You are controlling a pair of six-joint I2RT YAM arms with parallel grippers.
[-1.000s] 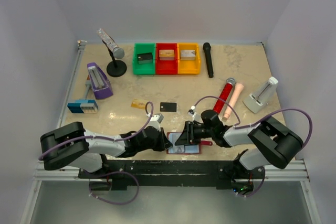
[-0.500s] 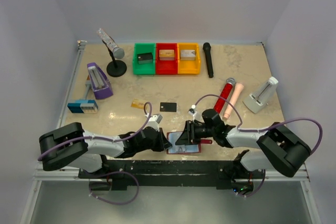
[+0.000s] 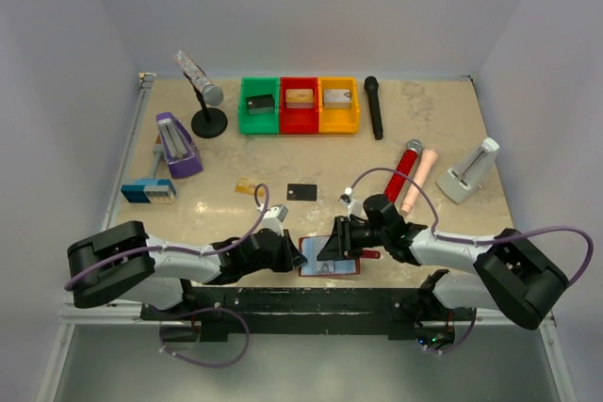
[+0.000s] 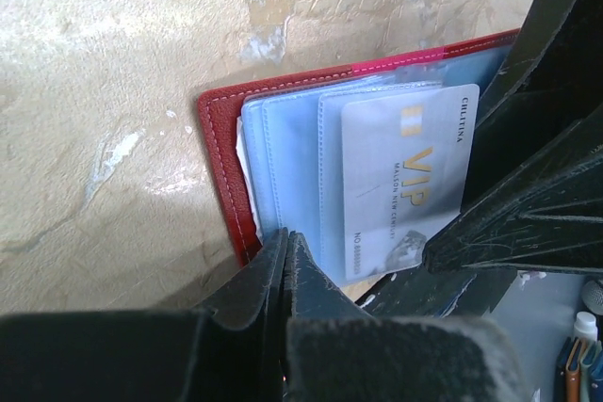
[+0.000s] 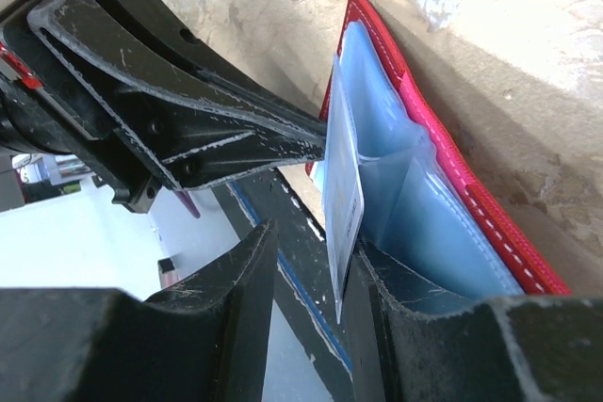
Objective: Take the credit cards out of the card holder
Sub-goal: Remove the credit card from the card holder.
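The card holder (image 3: 341, 268) lies open near the table's front edge, red outside and light blue inside (image 4: 283, 152). A silver-grey credit card (image 4: 405, 176) sticks partly out of its clear pocket. My left gripper (image 3: 294, 253) is shut, its tips (image 4: 285, 237) pressing on the holder's blue edge. My right gripper (image 3: 332, 244) is open around the silver card (image 5: 345, 195). That card stands edge-on against one finger (image 5: 424, 327), with a gap to the other. A gold-tan card (image 3: 248, 186) and a black card (image 3: 301, 192) lie on the table behind the holder.
Green (image 3: 258, 105), red (image 3: 300, 104) and yellow (image 3: 339, 104) bins with blocks stand at the back. A microphone on a stand (image 3: 208, 121), a black microphone (image 3: 374, 106), a red microphone (image 3: 403, 168), a purple device (image 3: 176, 144) and a white stand (image 3: 468, 172) are around.
The right arm's elbow has swung out to the right while its gripper stays at the card holder. The left gripper has held still, shut on the holder's edge.
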